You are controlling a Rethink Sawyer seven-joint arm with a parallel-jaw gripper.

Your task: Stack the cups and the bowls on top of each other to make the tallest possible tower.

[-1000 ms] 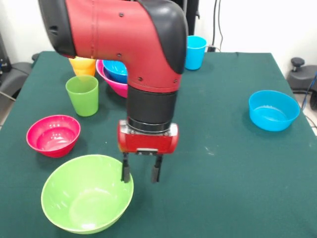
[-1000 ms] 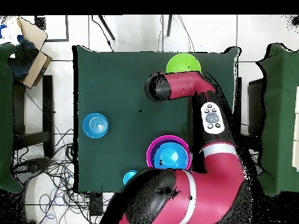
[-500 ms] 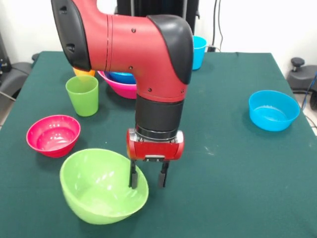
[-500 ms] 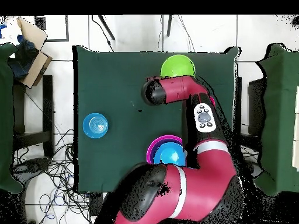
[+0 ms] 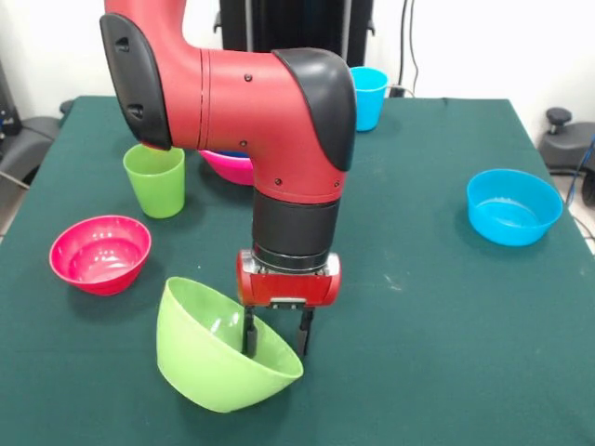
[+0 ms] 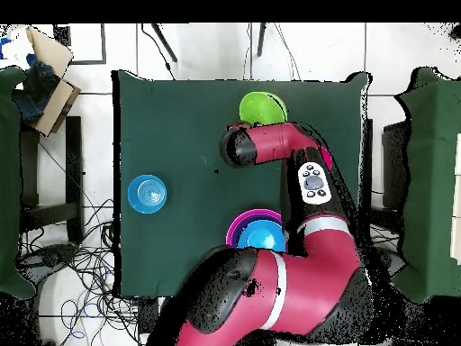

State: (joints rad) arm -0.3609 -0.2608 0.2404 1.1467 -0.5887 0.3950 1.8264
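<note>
The light green bowl (image 5: 209, 358) lies tipped on the table near the front edge, its left rim raised and its right rim low. My gripper (image 5: 276, 336) stands open astride that right rim, one finger inside the bowl and one outside. From overhead the bowl (image 6: 260, 107) shows beside the arm, which hides the gripper. A green cup (image 5: 155, 178) and a small red-pink bowl (image 5: 99, 253) stand to the left. The large pink bowl (image 5: 226, 165) shows partly behind the arm, with a blue bowl (image 6: 261, 239) nested in it. A blue cup (image 5: 368, 97) stands at the far edge.
A light blue bowl (image 5: 513, 205) sits alone at the right side, also seen as the light blue bowl (image 6: 147, 194) overhead. The dark green table cloth (image 5: 418, 307) covers the whole table. Cables and a cardboard box (image 6: 45, 72) lie on the floor beyond the table.
The gripper moved right and down with its left finger inside the light green bowl. The bowl slid right with it and tipped up from flat to steeply tilted.
</note>
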